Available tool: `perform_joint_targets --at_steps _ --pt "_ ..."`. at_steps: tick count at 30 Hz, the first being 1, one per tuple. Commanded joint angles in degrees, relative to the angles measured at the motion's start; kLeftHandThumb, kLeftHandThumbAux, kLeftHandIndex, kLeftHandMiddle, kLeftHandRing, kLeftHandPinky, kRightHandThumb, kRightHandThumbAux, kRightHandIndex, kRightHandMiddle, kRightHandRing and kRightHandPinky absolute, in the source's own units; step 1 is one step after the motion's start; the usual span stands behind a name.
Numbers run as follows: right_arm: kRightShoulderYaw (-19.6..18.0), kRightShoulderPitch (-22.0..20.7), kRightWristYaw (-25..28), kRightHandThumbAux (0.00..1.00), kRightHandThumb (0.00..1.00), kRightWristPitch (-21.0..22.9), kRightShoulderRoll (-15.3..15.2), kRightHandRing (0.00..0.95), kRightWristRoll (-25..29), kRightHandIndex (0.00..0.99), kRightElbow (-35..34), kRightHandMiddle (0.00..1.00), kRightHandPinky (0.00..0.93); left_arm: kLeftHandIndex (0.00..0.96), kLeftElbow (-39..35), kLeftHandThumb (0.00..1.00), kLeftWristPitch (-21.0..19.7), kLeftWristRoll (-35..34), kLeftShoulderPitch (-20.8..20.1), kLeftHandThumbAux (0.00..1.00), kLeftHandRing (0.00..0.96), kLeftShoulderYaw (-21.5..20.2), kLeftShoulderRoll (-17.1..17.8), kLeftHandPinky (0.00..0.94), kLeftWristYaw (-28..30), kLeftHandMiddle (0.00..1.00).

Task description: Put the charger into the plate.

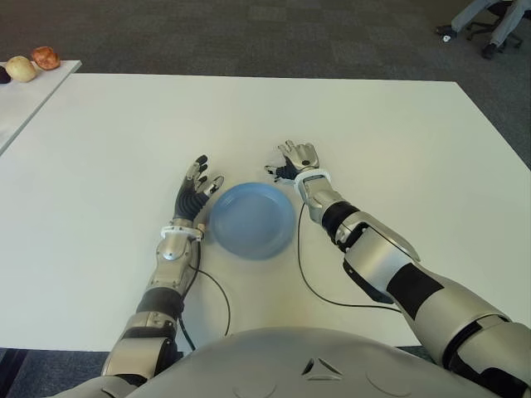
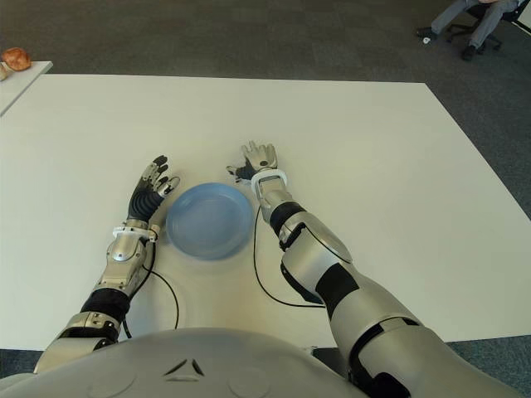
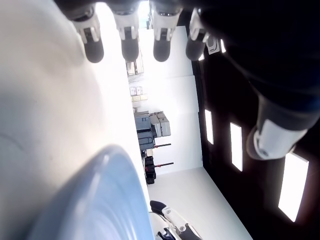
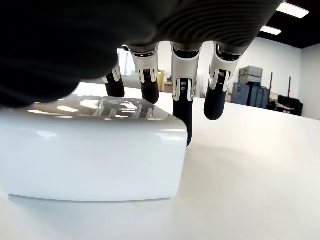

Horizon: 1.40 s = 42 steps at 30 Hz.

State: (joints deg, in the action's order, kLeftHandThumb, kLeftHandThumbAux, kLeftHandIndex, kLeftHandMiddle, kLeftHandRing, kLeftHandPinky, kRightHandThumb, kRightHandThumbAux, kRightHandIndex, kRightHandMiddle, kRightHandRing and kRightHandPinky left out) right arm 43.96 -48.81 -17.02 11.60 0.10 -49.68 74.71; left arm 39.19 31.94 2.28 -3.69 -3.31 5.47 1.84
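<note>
The charger (image 4: pixel 95 155) is a white rounded block lying on the table, seen close in the right wrist view. My right hand (image 1: pixel 294 159) hovers palm-down right over it, just past the far right rim of the blue plate (image 1: pixel 251 220); its fingers (image 4: pixel 182 107) hang straight down beyond the block and do not clasp it. In the eye views the hand covers the charger. The plate holds nothing. My left hand (image 1: pixel 197 186) shows at the plate's left side, fingers stretched out and holding nothing.
The white table (image 1: pixel 373 124) reaches far to the right and back. Thin black cables (image 1: pixel 307 282) run from both wrists over the table's front. A side table at the far left carries round objects (image 1: pixel 33 60). An office chair and a person's legs (image 1: pixel 489 21) are at the far right.
</note>
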Motion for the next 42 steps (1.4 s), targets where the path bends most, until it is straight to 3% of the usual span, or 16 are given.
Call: perform_joint_targets --at_steps 1,42 --pt "0.3 3.8 2.5 0.065 0.492 0.1 0.0 0.122 0.2 0.0 1.6 0.06 0.223 0.0 2.9 0.0 -3.9 0.4 4.2 0.537 0.019 0.8 -0.9 0.03 0.0 0.02" --pt "1.7 5.1 2.7 0.072 0.453 -0.6 -0.1 0.122 -1.1 0.0 1.1 0.07 0.208 0.0 1.5 0.0 -2.5 0.6 5.4 0.515 0.022 1.1 -0.4 0.024 0.3 0.028"
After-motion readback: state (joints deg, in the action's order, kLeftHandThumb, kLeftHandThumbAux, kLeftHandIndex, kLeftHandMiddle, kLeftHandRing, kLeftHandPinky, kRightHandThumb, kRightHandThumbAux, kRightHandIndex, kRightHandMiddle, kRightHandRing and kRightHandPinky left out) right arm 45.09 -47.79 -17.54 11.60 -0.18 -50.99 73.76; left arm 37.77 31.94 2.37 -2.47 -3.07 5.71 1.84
